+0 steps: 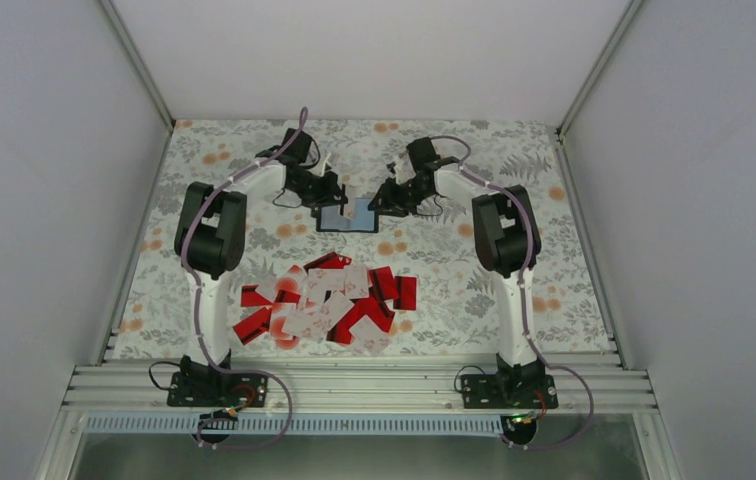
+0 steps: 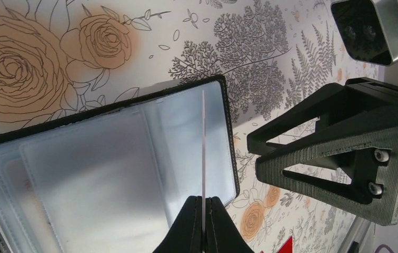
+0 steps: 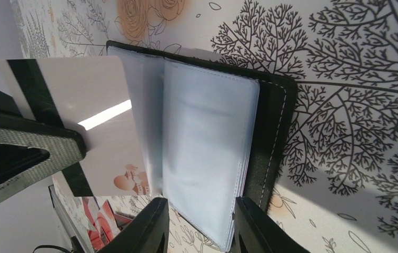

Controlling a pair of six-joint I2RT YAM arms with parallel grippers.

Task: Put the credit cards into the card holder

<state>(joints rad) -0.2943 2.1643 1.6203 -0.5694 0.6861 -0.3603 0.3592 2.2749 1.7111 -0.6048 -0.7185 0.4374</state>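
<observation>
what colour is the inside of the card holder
The card holder is pale blue-grey inside, black cover; best in the right wrist view.

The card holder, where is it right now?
In the top view, the card holder lies open at the far middle of the table, between the left gripper and right gripper, beyond the pile of credit cards.

Overhead; wrist close-ups of card holder (image 3: 207, 137)
</observation>
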